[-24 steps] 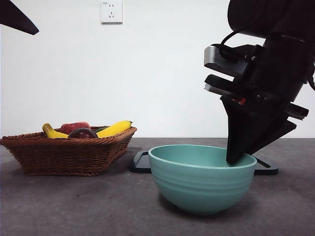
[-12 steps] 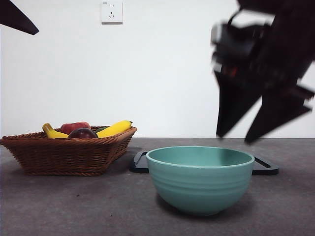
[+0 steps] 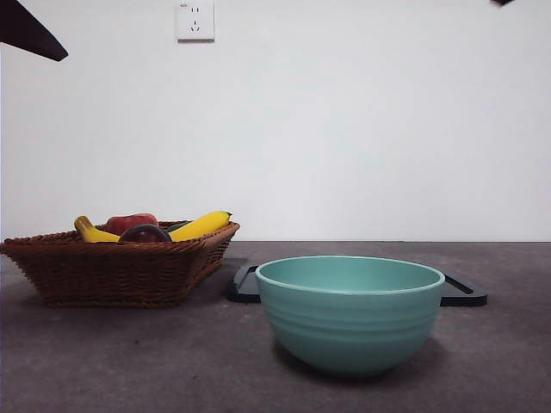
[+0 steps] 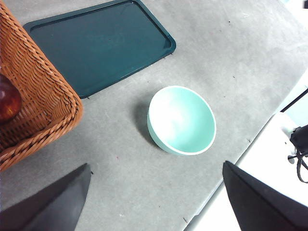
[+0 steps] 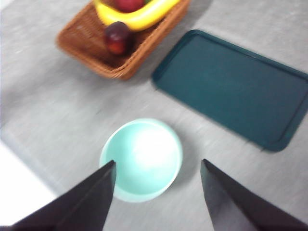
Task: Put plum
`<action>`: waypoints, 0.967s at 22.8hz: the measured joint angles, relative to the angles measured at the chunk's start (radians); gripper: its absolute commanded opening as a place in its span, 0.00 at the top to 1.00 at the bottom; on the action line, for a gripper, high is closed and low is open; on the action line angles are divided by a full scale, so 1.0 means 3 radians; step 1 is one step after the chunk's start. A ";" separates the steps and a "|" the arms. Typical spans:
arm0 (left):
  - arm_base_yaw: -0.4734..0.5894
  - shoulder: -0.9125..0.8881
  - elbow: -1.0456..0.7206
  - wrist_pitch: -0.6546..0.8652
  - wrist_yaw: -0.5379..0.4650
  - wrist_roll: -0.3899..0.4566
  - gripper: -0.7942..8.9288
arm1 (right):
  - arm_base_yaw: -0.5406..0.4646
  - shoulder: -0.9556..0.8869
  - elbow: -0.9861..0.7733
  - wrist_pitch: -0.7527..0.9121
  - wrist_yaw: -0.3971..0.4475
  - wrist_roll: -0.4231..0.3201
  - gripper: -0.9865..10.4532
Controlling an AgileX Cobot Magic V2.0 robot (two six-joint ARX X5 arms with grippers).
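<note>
The plum (image 3: 145,233) is dark maroon and lies in the wicker basket (image 3: 120,274) at the left, next to two bananas and a red fruit. In the right wrist view the plum (image 5: 118,38) sits near the basket's corner. A dark red round fruit (image 4: 7,98) at the picture's edge in the left wrist view looks like the same plum. My right gripper (image 5: 159,162) is open and empty, high above the teal bowl (image 5: 142,159). My left gripper (image 4: 156,165) is open and empty, high over the table near the bowl (image 4: 182,120).
The teal bowl (image 3: 349,310) stands empty at the table's front centre. A dark flat tray (image 3: 465,292) lies behind it, empty in the wrist views (image 5: 236,86). Both arms show only as black tips at the top corners (image 3: 26,30). The table's edge runs close to the bowl (image 4: 250,144).
The right arm has lifted out of the bowl and risen out of the front view. The bowl has shifted slightly to the left. The fruit and basket have not moved.
</note>
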 measured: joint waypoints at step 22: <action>0.0000 0.0000 0.0000 0.0000 0.0000 -0.0001 0.91 | 0.0000 -0.0076 0.0000 -0.0427 -0.0314 -0.0102 0.91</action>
